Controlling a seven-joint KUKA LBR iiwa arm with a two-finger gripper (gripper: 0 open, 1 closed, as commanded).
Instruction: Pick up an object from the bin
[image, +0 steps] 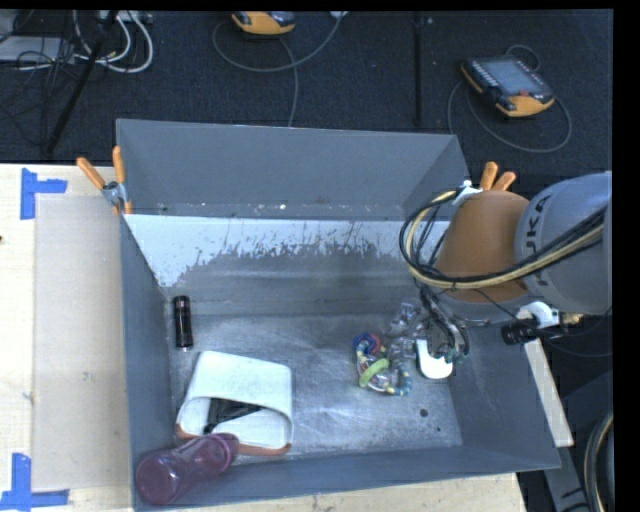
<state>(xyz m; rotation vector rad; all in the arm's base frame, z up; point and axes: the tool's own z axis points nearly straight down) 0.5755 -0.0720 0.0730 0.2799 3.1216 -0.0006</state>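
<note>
My gripper (410, 332) hangs low in the right part of the bin, under the orange cover. Directly below and to its left lies a small tangle of coloured pieces (378, 366), blue, green and red, on the bin floor. A white rounded thing (435, 362) lies just to the right of that tangle, under the gripper's right side. The gripper stands over these two, and whether it touches either I cannot tell.
A white shoe with a dark opening (240, 402) lies at the front left, a purple oblong thing (186, 470) before it in the corner. A small black cylinder (182, 322) stands apart by the left wall. The arm with its cables comes in over the right rim.
</note>
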